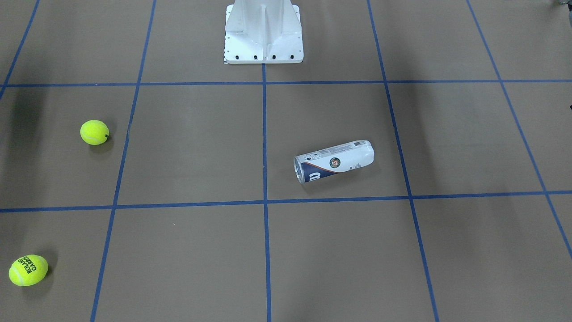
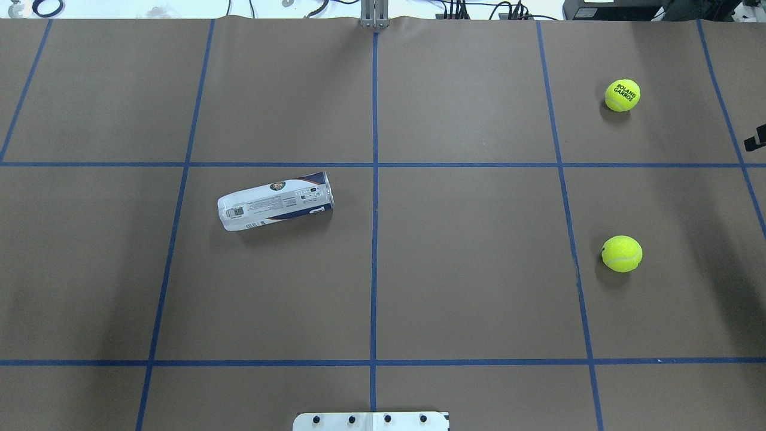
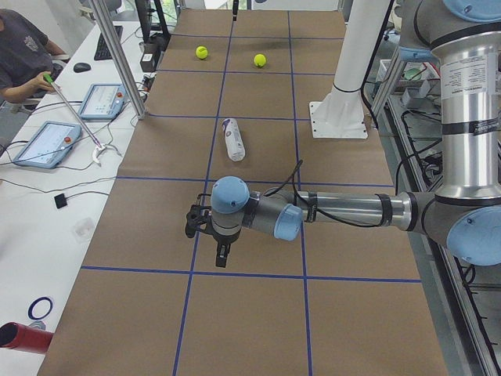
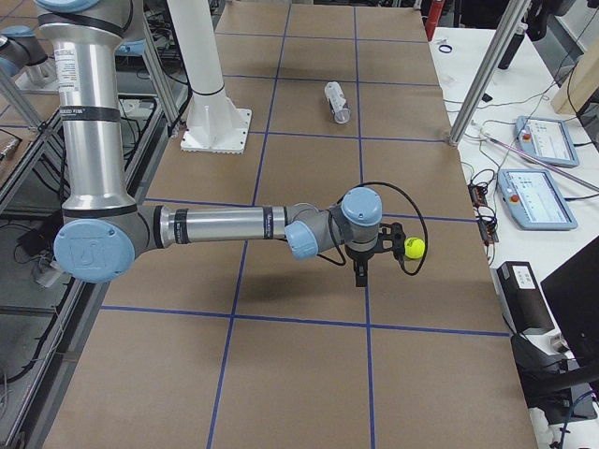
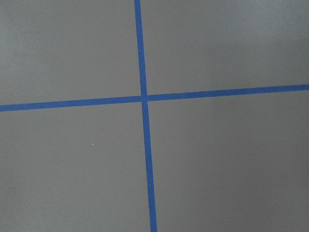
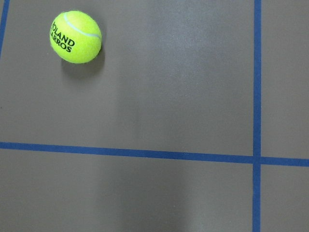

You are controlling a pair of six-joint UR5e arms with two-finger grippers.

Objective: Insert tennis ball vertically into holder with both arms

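The holder [image 1: 334, 161] [image 2: 275, 200] lies on its side on the brown table, silver rim toward the table's middle; it also shows as the small holder [image 3: 233, 139] [image 4: 337, 101] in the side views. Two yellow tennis balls lie on the robot's right: a lettered ball [image 2: 622, 95] [image 1: 28, 270] [image 6: 75, 37] farther out and a plain ball [image 2: 622, 253] [image 1: 94, 132] nearer the base. The left gripper [image 3: 207, 239] hovers over bare table, far from the holder. The right gripper [image 4: 379, 257] hangs beside the lettered ball [image 4: 414, 247]. I cannot tell whether either gripper is open or shut.
The white base pedestal [image 1: 263, 36] [image 2: 371, 421] stands at the robot's edge. Blue tape lines [image 5: 144, 99] grid the table. A seated person [image 3: 23, 55] holds a grabber stick beside tablets [image 3: 47, 143] on the side table. Metal posts [image 3: 117, 55] [image 4: 487, 75] stand at the far edge.
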